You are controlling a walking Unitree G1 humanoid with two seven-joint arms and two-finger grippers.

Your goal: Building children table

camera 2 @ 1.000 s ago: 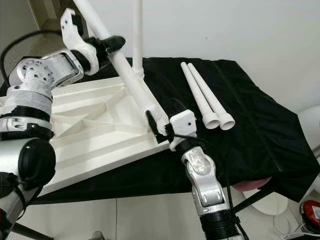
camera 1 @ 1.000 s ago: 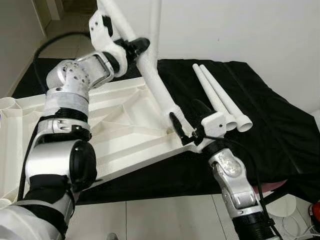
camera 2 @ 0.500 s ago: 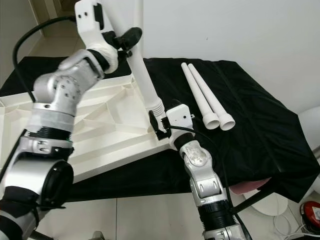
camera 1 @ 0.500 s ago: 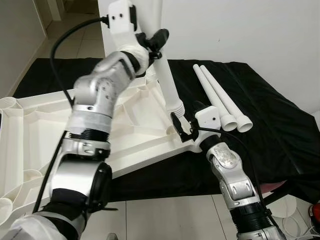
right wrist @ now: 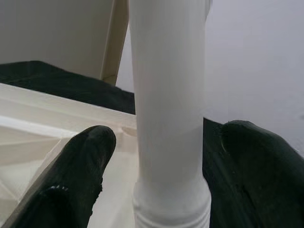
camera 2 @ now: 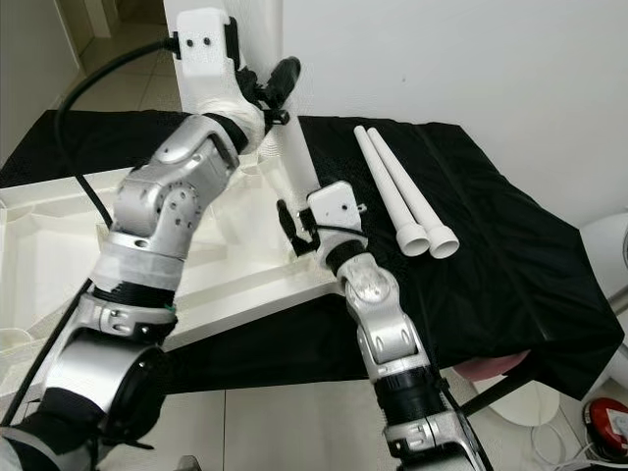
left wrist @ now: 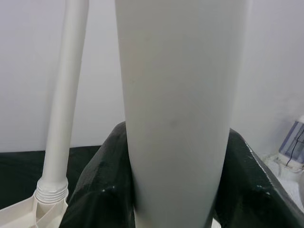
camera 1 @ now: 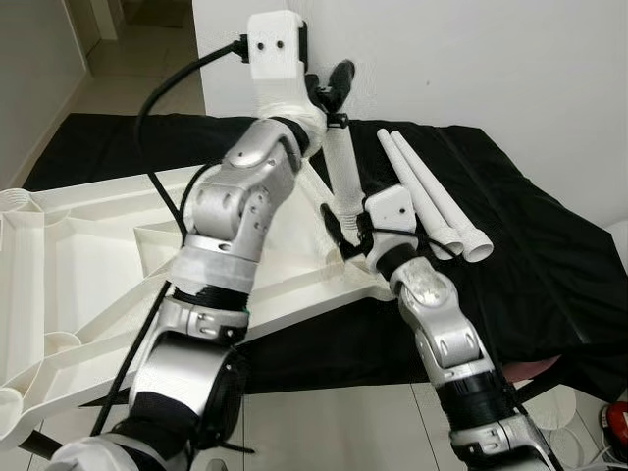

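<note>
left gripper (camera 1: pixel 332 90): upper centre, fingers clamped on white plastic table leg tube (camera 1: pixel 343 169) | leg: nearly upright over near corner of upturned white plastic tabletop (camera 1: pixel 78 245) on black cloth (camera 1: pixel 549 255) | right gripper (camera 1: pixel 343 228): centre, fingers apart flanking leg's lower end | two spare white tubes (camera 1: pixel 432 196): right of centre

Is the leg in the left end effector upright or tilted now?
Nearly upright: the leg is above the tabletop, held by the left end effector.

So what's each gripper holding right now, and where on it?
The left gripper clamps the white table leg high on its shaft. The right gripper brackets its lower threaded end, fingers apart, not gripping.
</note>
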